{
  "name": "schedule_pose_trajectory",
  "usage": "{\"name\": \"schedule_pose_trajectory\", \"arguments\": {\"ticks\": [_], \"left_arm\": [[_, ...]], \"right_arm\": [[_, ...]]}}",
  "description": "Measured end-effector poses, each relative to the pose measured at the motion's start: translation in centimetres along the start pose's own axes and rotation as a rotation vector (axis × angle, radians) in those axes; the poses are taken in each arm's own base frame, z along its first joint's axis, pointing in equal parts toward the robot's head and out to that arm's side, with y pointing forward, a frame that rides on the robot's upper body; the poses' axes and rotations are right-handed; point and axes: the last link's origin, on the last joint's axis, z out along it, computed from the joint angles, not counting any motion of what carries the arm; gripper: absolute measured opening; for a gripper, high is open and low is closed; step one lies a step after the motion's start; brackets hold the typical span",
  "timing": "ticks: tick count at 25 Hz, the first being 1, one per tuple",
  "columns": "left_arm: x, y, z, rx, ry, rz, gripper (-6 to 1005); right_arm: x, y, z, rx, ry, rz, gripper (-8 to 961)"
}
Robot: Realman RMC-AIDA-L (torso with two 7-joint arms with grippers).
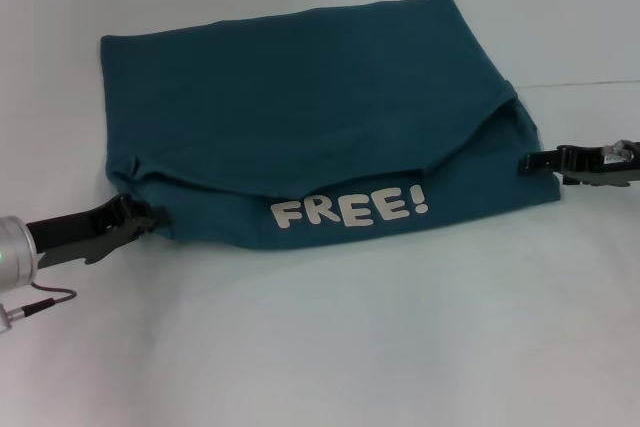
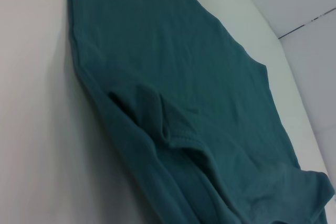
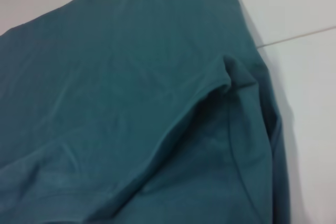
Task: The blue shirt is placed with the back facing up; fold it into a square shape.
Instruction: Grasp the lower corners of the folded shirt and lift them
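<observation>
Head view: blue shirt [image 1: 300, 117] lies folded on the counter [image 1: 330, 347], white "FREE!" lettering [image 1: 350, 210] near; wrist views miss it. Left pincer [image 1: 152, 219] and right pincer [image 1: 532, 162] touch its near corners, grip unclear.

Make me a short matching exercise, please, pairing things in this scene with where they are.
Things:
1. left claw
2. right claw
3. white FREE! lettering
4. blue shirt

Places:
A. at the shirt's right edge
B. spread on the white table
C. at the shirt's near-left corner
D. on the shirt's near strip

Pairs: 1-C, 2-A, 3-D, 4-B
</observation>
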Motion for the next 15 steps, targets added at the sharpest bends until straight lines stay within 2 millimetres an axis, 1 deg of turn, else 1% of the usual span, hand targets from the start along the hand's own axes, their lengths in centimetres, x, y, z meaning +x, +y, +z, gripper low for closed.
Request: {"name": "schedule_pose_trajectory", "arguments": {"ticks": [7, 13, 15], "left_arm": [[-0.02, 0.07, 0.09, -0.002, 0.002, 0.0, 10], [0.15, 0.17, 0.01, -0.003, 0.005, 0.004, 10], [0.15, 0.17, 0.0, -0.004, 0.005, 0.004, 10]], "right_arm": [[0.6, 0.78, 1.06, 0.001, 0.029, -0.02, 814], [0.5, 0.6, 0.85, -0.001, 0.027, -0.009, 602], [0.48, 0.43, 0.71, -0.004, 0.025, 0.002, 560]]}}
